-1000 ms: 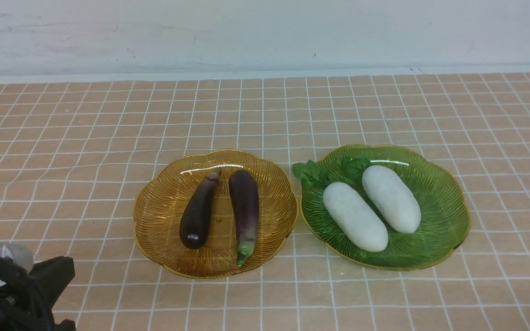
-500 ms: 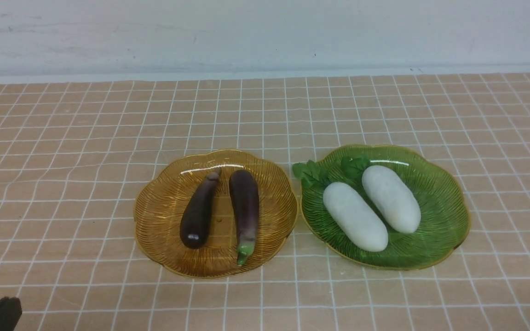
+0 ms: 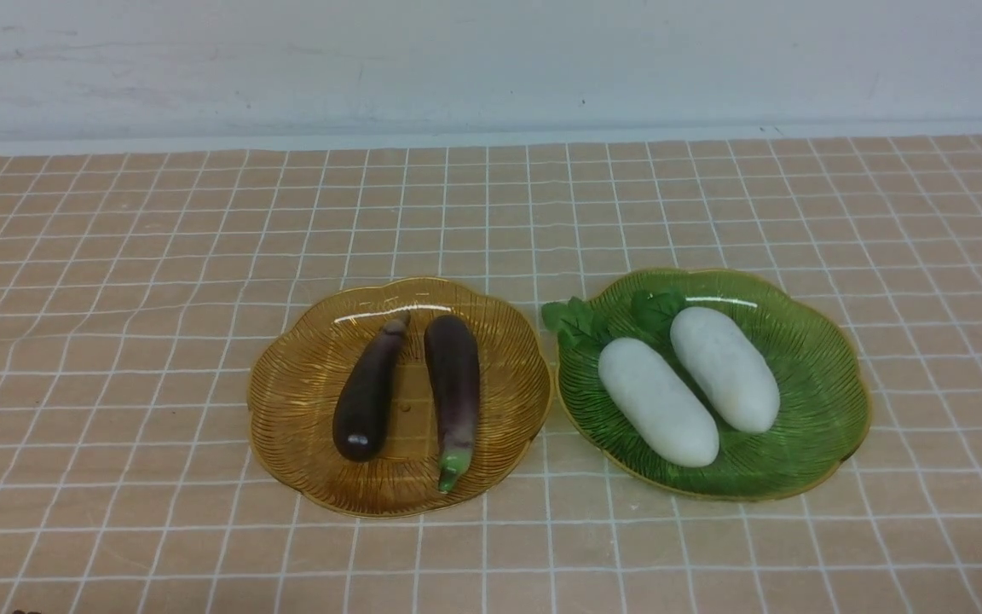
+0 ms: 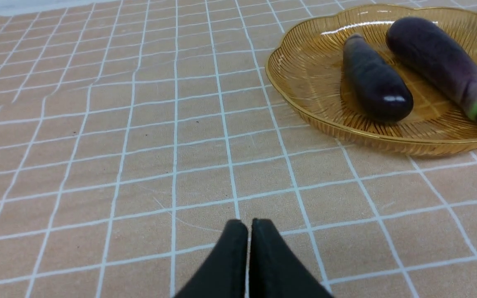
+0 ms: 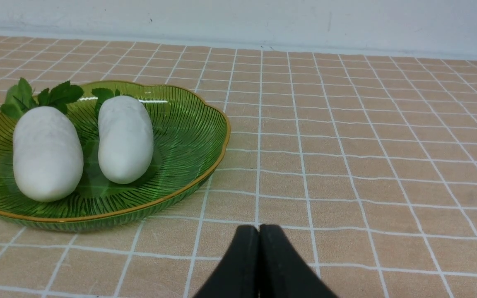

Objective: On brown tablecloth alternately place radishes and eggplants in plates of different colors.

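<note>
Radishes (image 3: 687, 384) in green plate (image 3: 832, 375) | L gripper (image 4: 249, 225) closed, empty | R gripper (image 5: 259, 231) same

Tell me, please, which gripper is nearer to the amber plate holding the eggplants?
The left gripper. It sits shut over bare cloth with the amber plate close ahead of it. The right gripper, also shut, faces the green plate, which lies between it and the amber one.

Matt tan-brown grid cloth (image 3: 158, 281), slightly wrinkled. Amber ribbed translucent plastic plate (image 3: 295, 409) and green ribbed translucent plastic plate (image 3: 823, 375), both glossy w/ glare. Dark purple eggplants (image 3: 367, 396), smooth, shiny. White oblong radishes (image 3: 657, 401), smooth, matt.
</note>
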